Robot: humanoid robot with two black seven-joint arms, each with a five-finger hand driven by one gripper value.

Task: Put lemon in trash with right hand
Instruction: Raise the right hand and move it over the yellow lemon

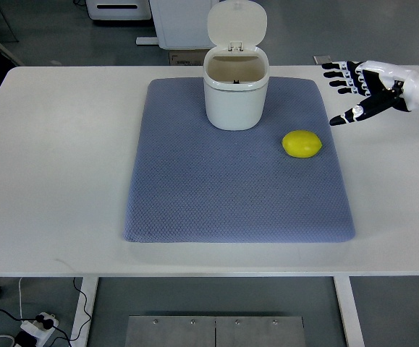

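A yellow lemon [301, 144] lies on the blue-grey mat [195, 195], right of centre. A white trash bin [236, 87] stands on the mat's far edge, its lid flipped up and its mouth open. My right hand [348, 90] comes in from the right edge, above the table beyond the mat's right side, up and to the right of the lemon. Its fingers are spread and it holds nothing. It does not touch the lemon.
The mat lies on a white table [57, 144]. White cabinets stand on the floor beyond the far edge. Cables and a power strip [32, 329] lie on the floor below the near left.
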